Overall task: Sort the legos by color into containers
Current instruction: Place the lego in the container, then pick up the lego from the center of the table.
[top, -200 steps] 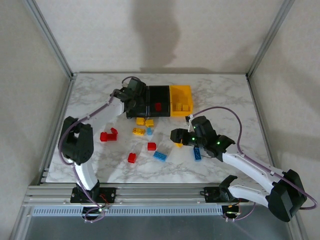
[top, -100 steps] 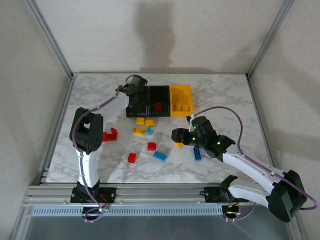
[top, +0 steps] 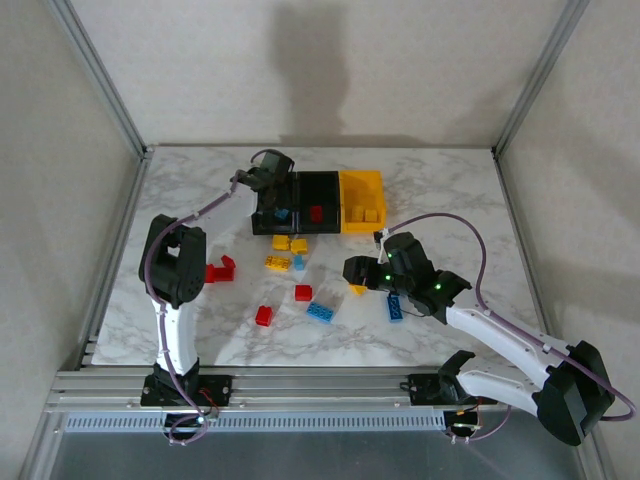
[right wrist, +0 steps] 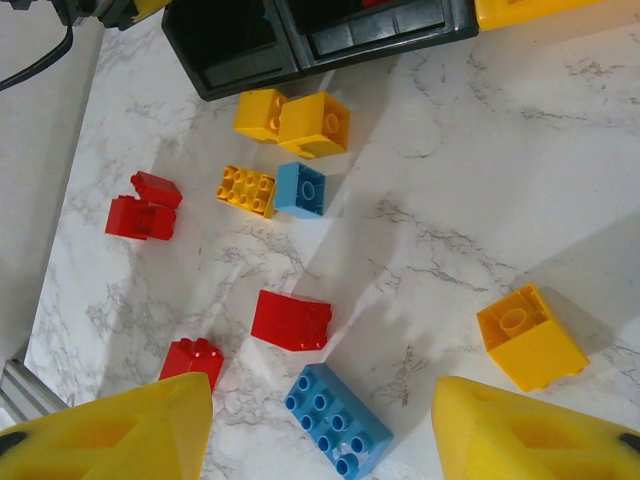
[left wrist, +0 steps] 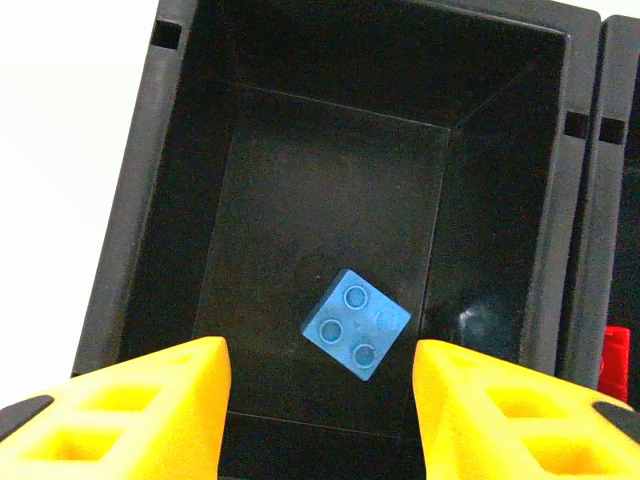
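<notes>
My left gripper (top: 268, 183) hangs open over the left black bin (top: 262, 222). In the left wrist view a small blue lego (left wrist: 356, 325) lies loose on that bin's floor (left wrist: 300, 200), beyond the gap of the left gripper (left wrist: 320, 400). The middle black bin (top: 322, 188) holds a red lego (top: 316, 212). The yellow bin (top: 362, 182) holds yellow ones. My right gripper (top: 353, 272) is open above the table. A long blue lego (right wrist: 335, 420) lies under the right gripper's gap (right wrist: 322, 400), with a red lego (right wrist: 291, 320) and a yellow lego (right wrist: 530, 335) nearby.
Loose on the marble in front of the bins are two yellow legos (top: 290, 243), a flat yellow one (top: 277, 263), a small blue one (top: 298, 262), a red pair (top: 215, 270), a small red one (top: 263, 315) and a blue one (top: 395, 307) under the right arm.
The left gripper shifted slightly farther over the left black bin and let go of a blue lego, which now lies inside it. The right arm has barely moved.
</notes>
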